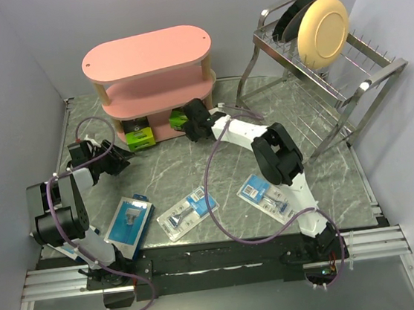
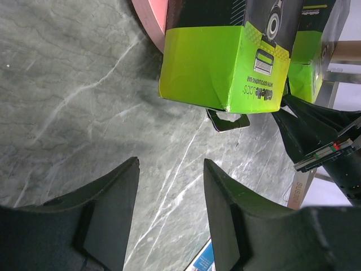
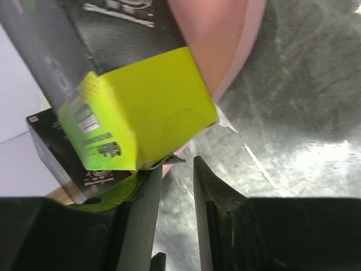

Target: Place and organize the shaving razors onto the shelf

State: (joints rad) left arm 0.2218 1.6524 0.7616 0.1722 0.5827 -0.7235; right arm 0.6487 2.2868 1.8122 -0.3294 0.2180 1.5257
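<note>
Top external: grey marble tabletop (image 1: 171,170) mid-frame, lilac walls (image 1: 2,66) around; left jaws wide, empty; right jaws narrow, empty.

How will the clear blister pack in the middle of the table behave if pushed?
The clear blister pack lies flat, so it probably slides rather than tips. Its glossy plastic shell likely flexes slightly and feels slippery.
</note>
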